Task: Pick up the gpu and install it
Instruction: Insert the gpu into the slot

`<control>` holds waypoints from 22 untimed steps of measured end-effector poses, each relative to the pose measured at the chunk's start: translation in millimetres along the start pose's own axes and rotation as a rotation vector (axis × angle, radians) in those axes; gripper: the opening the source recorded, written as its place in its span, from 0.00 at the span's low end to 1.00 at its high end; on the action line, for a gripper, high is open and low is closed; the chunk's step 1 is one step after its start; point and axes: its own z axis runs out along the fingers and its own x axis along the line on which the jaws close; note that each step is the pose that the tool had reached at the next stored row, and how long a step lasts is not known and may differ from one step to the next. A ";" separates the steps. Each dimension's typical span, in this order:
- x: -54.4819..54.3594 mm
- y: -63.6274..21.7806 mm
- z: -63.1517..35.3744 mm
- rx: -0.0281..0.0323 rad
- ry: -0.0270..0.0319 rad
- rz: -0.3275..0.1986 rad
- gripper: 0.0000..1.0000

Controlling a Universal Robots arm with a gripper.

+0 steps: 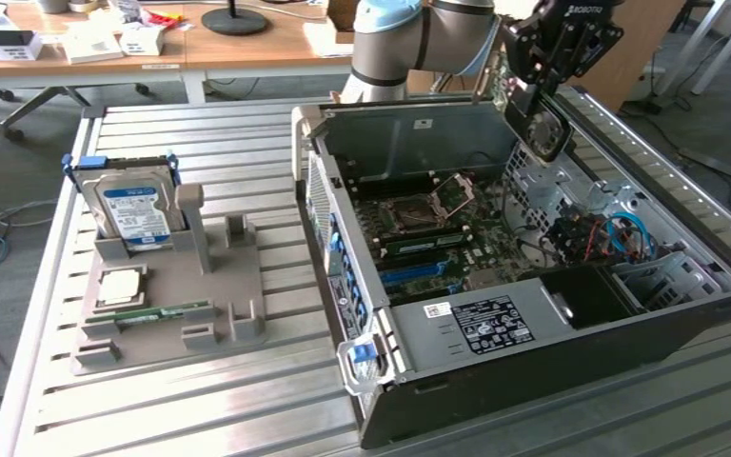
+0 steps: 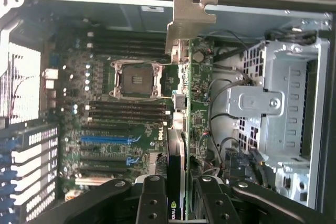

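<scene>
Gripper (image 1: 527, 95) is at the upper right of the exterior view, over the far end of the open computer case (image 1: 569, 362). Fingers are clamped on the gpu (image 1: 546, 133). It hangs tilted above the case rim, not seated in any slot.

Wrist view: the gpu (image 2: 197, 103) is seen edge-on, pinched between the two black fingers (image 2: 152, 198). Its green board edge and silver bracket (image 2: 186, 22) point away from the gripper (image 2: 181, 195). Beneath it is the motherboard (image 2: 121, 124) with the bare processor socket (image 2: 134, 80). The gpu's line runs between the socket and the grey drive cage (image 2: 278, 103).

At the exterior view's left, a grey holder (image 1: 213, 286) sits on the slatted metal table (image 1: 213, 409), well apart from the case. The hard drive (image 1: 137, 209) stands upright in it. A square chip (image 1: 121, 284) and the memory stick (image 1: 156, 312) lie flat in front of the drive.
</scene>
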 end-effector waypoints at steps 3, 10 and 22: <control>0.0 0.0 0.1 0.0022 0.0025 -0.052 0.26; 0.0 0.0 0.2 0.0070 0.0085 -0.176 0.26; 0.0 0.0 0.6 0.0132 0.0181 -0.393 0.26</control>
